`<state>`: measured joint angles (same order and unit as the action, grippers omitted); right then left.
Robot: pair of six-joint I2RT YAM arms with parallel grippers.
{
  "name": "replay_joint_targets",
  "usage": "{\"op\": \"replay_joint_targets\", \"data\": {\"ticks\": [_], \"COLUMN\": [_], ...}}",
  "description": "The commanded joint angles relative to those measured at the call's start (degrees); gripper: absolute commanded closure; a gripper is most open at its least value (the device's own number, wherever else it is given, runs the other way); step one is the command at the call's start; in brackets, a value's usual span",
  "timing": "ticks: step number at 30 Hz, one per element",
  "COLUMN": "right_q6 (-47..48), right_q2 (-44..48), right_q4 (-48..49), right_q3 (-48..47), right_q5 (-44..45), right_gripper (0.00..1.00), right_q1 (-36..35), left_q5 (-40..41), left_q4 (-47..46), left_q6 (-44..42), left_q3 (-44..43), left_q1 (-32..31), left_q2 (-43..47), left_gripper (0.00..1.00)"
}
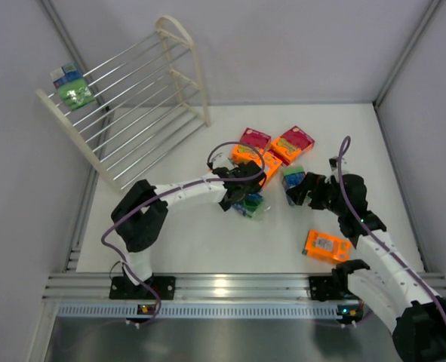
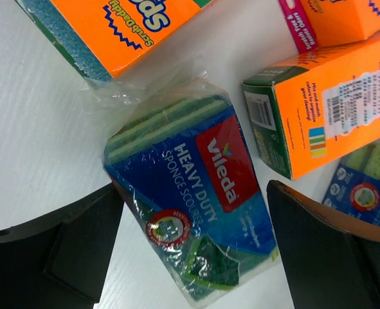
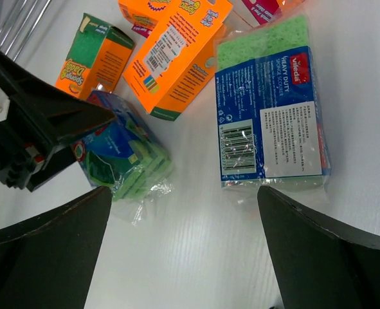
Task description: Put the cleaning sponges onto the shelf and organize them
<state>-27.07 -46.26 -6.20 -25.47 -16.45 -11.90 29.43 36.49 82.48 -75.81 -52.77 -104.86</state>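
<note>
A green sponge pack with a blue label lies on the white table between the spread fingers of my left gripper. The left finger is at its edge and the right finger stands apart from it. In the top view this gripper is over that pack. My right gripper is open and empty, just short of a second green pack lying barcode side up, which also shows in the top view. The cream shelf stands at the far left with one green pack on it.
Orange packs and a magenta-labelled one lie clustered just beyond both grippers. Another orange pack lies near the right arm. A ribbed aluminium rail runs along the near edge. Grey walls enclose the table.
</note>
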Motion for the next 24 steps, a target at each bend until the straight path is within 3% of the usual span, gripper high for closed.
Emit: {"op": "replay_joint_targets", "data": {"ticks": [1,5,9,15,24], "right_q6": [0.5,0.7,0.6,0.4,0.9], "right_q2": [1.0,2.2,2.2,1.7,1.2], "right_q4": [3.3,2.9,2.8,2.7,1.1], "right_q3": [0.0,0.5,0.9,0.6,0.9], "right_q5": [-1.3,-1.3,-1.5,-1.6,-1.6], "right_gripper": [0.01,0.01,0.01,0.01,0.01], "right_q1": [-0.8,-0.8,-0.8,-0.8,-0.8], "left_q5": [1.1,0.4,2.2,4.5,-4.1], "left_q4": [3.4,3.4,3.4,3.2,0.9], "left_q6": [3.7,3.2,-1.2,-16.9,-44.4], "left_q3": [-2.1,-2.3,-2.5,-0.6,7.8], "left_q1": [-0.4,-0.4,-0.5,-0.9,-0.8], "left_q2": [-3.3,-5.4,-4.6,-1.1,9.1], "left_gripper": [0.02,0.02,0.17,0.32,0.28]}}
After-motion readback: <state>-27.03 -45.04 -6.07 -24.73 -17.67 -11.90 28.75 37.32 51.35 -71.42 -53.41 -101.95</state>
